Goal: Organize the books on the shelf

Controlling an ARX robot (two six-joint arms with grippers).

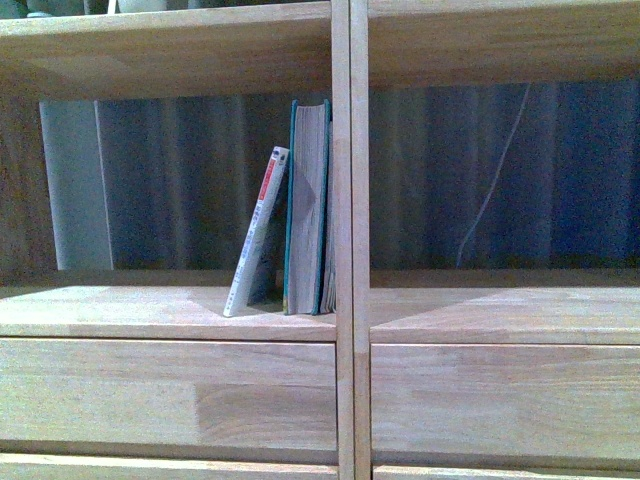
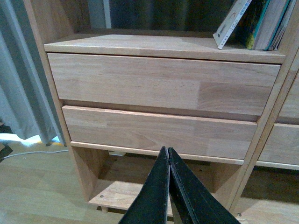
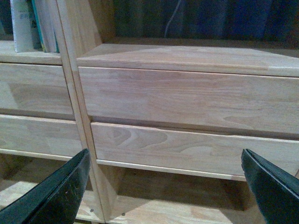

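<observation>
I count at least three books on the light natural-wood shelf unit (image 1: 342, 300), all in its left column, on the board above the drawer fronts and hard against the central upright. The thin pale paperback with the red-and-white spine (image 1: 256, 232) leans, its top resting against the thicker teal-covered book with greyish page edges (image 1: 308, 205), which stands upright, with another book between it and the upright.

I judge the paperback light and floppy; pinched at a corner it would bend, so I would close on it across both covers, near the spine and about mid-height. Its glossy cover may slip. The teal book looks heavier and stiffer; I would take it across its thickness near the top, where the covers stand clear.

The left gripper (image 2: 169, 156) has its jaws pressed together and empty, low in front of the drawers. The right gripper (image 3: 166, 161) has its jaws wide apart, also empty, before the right column. I count four drawer fronts, two per column.
</observation>
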